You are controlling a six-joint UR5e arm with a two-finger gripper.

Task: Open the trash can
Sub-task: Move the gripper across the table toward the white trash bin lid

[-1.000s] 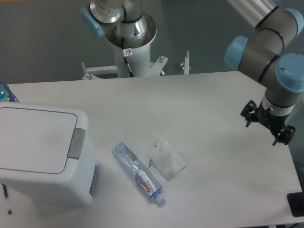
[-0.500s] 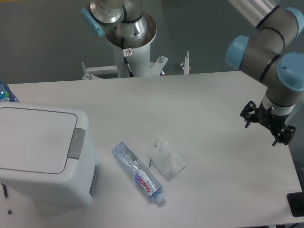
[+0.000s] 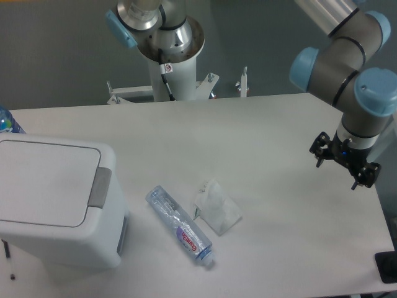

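Trash can (image 3: 53, 205) first: it sits at the near left of the counter (image 3: 267, 124), a big boxy white plastic bin with rounded corners, its flat lid shut and lying level. On the lid's right edge is a grey rectangular push tab (image 3: 99, 187), and I judge that to be the place to act, pressing down on it rather than grabbing anything. The shell looks like stiff, smooth plastic, probably light for its bulk if empty, so a sideways shove could slide the whole bin across the counter; a straight downward push on the tab seems safer. My claw (image 3: 343, 165) hangs over the far right side of the counter, well apart from the bin, with its two fingers spread and nothing between them. Between us lie a clear plastic bottle (image 3: 180, 226) on its side and a crumpled white wrapper (image 3: 216, 208) just beside it, both to the right of the bin. I would guess a high path over them avoids knocking either. The task is not yet begun, by my reading.
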